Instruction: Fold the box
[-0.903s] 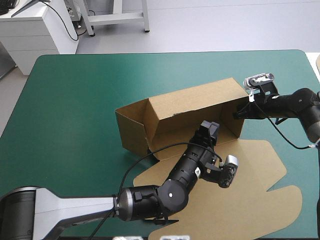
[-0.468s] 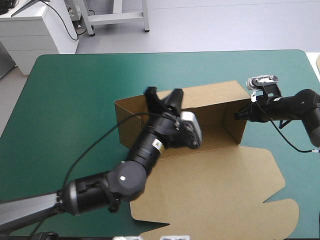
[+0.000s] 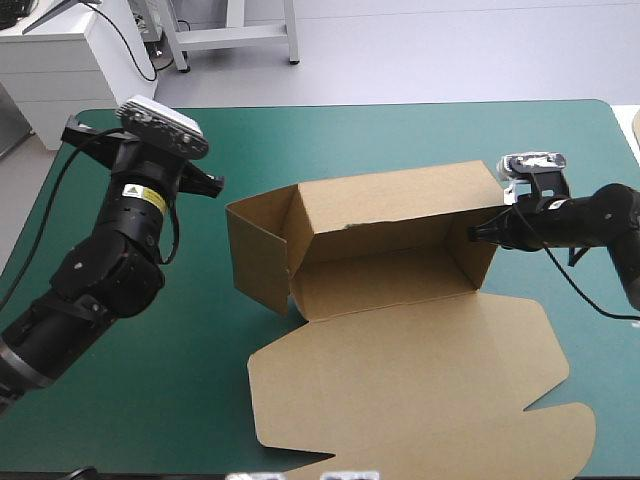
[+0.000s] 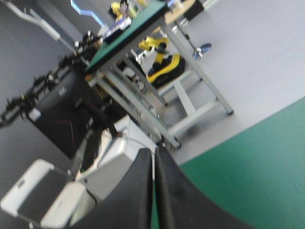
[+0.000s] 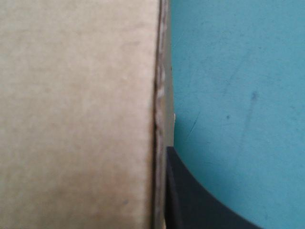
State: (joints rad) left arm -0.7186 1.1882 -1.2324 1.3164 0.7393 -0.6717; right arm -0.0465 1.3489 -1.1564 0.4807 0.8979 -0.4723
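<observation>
One brown box (image 3: 390, 205) stands mid-desk (image 3: 300, 140), its walls raised and its lid (image 3: 420, 390) flat toward the near edge. There are two grippers. The right gripper (image 3: 480, 232) is clamped on the box's right end wall. The left gripper (image 4: 154, 151), clenched on nothing, was inside the tray earlier and is now raised over the desk's far left corner.

This is a robotics lab or test room. A table (image 3: 400, 130) with a teal-green cover stands on a plain grey floor (image 3: 450, 50), and two black robot arms (image 3: 110, 250) reach over it. Beyond its far edge are a white cabinet (image 3: 60, 60) and a grey metal frame (image 3: 290, 30). The left wrist view shows a second green-topped bench (image 4: 131, 33) on grey metal legs (image 4: 200, 71).
</observation>
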